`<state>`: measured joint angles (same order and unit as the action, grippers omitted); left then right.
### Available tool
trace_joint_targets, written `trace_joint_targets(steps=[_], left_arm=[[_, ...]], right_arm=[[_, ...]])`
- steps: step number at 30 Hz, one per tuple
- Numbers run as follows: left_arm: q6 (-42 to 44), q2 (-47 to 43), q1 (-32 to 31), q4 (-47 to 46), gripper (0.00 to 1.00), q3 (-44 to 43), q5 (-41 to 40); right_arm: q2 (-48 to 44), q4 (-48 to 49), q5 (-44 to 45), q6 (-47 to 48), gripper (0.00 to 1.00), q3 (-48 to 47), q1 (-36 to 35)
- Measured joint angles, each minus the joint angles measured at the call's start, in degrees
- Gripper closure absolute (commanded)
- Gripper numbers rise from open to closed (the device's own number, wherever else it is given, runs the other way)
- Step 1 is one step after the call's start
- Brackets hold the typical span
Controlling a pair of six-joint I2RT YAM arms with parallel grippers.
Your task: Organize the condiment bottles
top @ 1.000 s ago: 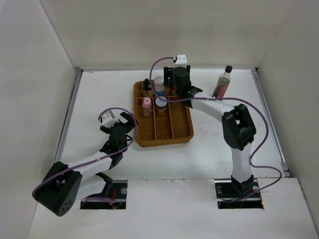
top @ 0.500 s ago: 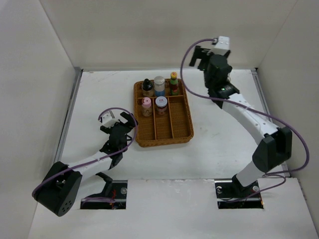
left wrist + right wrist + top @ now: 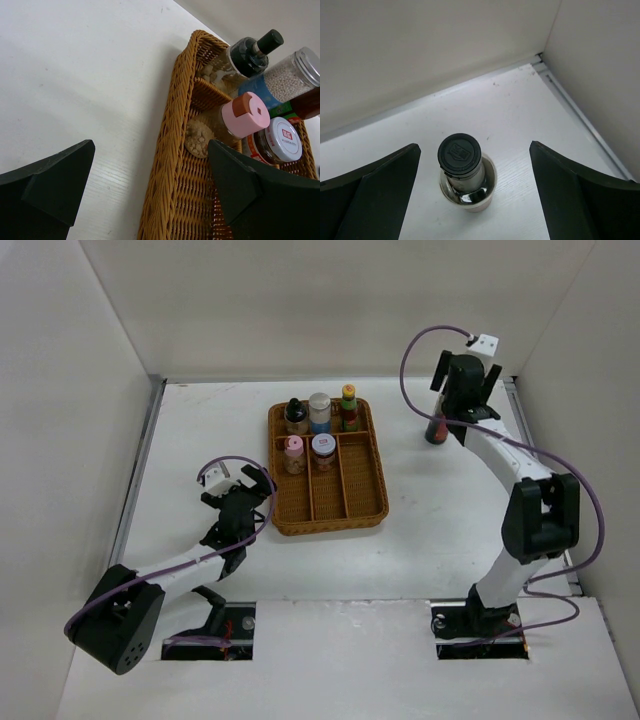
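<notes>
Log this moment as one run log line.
right gripper: open, over tall bottle standing on table | left gripper: open, beside basket | basket: five bottles inside | status: tall bottle not yet grasped

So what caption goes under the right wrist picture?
Open right gripper hovers over the upright tall black-capped bottle, not yet gripping it.

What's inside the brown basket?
The basket holds five: a black-capped bottle, a white-capped jar and a yellow-capped bottle at the back, a pink-capped bottle and a short jar before them. They cover the wicker floor under them.
</notes>
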<state>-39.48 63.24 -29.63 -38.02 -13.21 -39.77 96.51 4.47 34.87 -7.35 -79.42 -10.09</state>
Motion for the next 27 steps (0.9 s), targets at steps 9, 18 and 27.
trace_joint_targets(steps=[9, 18, 27], left_arm=[[0.0, 0.0, 0.0, 0.0, 0.00, 0.0, 0.1], [0.0, 0.0, 0.0, 0.0, 0.00, 0.0, 0.2], [0.0, -1.2, 0.7, 0.0, 0.00, 0.0, 0.1]], right_arm=[[3.9, 0.3, -3.5, -2.1, 0.73, 1.9, 2.4], [-7.8, 0.6, -1.1, 1.5, 0.75, 8.4, -3.9], [-14.3, 3.6, -3.0, 2.0, 0.74, 7.9, -20.0]])
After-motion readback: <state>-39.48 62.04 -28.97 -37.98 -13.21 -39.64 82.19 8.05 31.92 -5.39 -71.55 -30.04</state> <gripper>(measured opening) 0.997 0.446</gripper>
